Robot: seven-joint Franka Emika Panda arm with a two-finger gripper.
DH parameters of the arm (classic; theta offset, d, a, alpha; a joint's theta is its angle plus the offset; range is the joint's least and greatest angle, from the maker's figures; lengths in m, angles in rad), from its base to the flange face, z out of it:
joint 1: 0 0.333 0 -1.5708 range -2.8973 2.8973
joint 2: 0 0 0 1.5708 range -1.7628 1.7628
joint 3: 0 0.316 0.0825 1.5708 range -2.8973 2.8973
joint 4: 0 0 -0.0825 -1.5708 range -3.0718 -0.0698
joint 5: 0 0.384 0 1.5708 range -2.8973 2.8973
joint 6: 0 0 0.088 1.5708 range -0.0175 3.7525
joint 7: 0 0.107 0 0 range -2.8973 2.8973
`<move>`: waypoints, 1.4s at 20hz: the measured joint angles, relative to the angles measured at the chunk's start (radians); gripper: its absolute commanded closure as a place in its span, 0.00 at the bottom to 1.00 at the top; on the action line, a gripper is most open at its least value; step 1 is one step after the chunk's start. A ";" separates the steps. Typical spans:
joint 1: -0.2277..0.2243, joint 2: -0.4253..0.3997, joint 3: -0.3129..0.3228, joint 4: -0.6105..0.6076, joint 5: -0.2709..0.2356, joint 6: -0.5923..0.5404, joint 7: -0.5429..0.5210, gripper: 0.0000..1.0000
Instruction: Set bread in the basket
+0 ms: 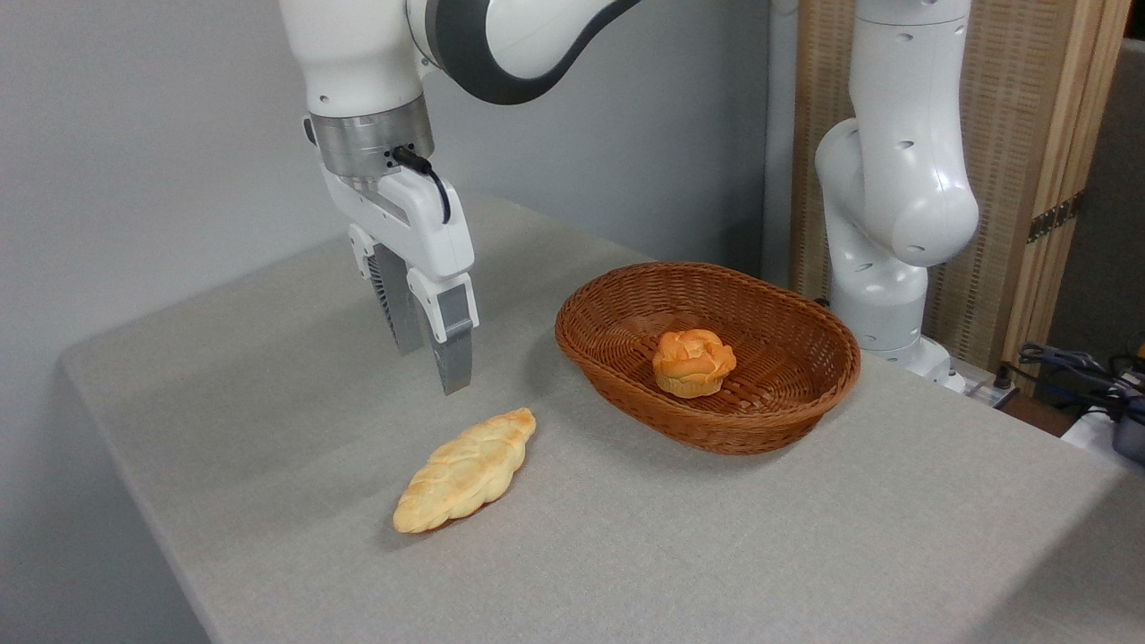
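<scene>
Grey table (268, 376) is being used: the bread (466, 470) is lying left of the basket (805, 407), untouched. Gripper (434, 353) is being held above, empty; jaws are fully open. Descent seems needed next.

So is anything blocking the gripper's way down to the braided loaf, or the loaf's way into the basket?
Nothing visible does. The gripper hangs above the bread with only bare table between them. The stretch from bread to basket is bare too. A small orange bun sits inside the basket, with room beside it.
</scene>
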 measured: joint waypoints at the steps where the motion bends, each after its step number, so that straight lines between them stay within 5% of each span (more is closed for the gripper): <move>1: 0.000 0.001 0.000 0.000 0.000 0.000 0.000 0.00; 4: 0.026 0.001 -0.010 0.009 -0.001 0.002 -0.009 0.00; 11: 0.263 0.000 -0.223 0.023 -0.004 0.002 -0.010 0.00; 16: 0.379 0.000 -0.320 0.023 -0.004 0.002 -0.010 0.00; 28: 0.408 0.001 -0.333 0.023 -0.009 -0.018 -0.010 0.00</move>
